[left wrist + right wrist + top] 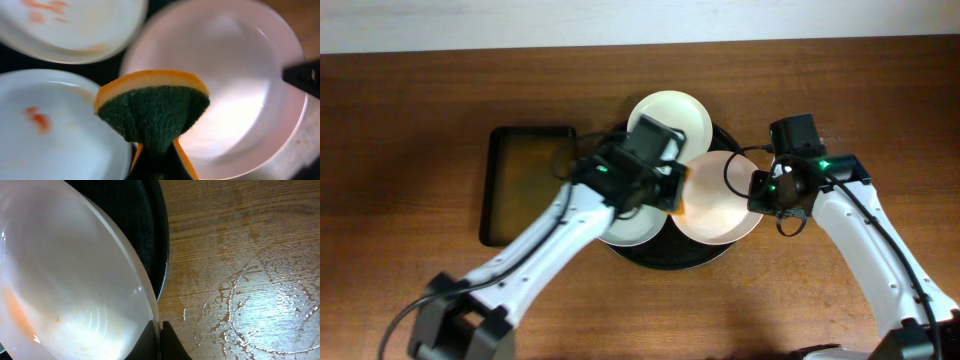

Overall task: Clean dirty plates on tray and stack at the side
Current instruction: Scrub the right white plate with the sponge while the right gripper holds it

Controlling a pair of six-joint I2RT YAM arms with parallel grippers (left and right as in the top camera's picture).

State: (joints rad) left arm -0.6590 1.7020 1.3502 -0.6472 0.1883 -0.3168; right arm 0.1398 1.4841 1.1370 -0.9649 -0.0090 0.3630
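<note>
Two plates sit on the round black tray (665, 262), and a third is held up over it. The white plate (685, 114) is at the back with orange smears (40, 9). The pale blue plate (630, 228) is at the front left with a red smear (39, 119). The pale pink plate (720, 210) is at the right, tilted. My right gripper (760, 195) is shut on the pink plate's rim (152, 315). My left gripper (672, 195) is shut on an orange and green sponge (152, 112), held over the pink plate's left edge (225, 85).
A rectangular dark tray (525, 185) with brownish liquid stands to the left of the round tray. The wooden table (250, 295) right of the round tray is wet with water streaks.
</note>
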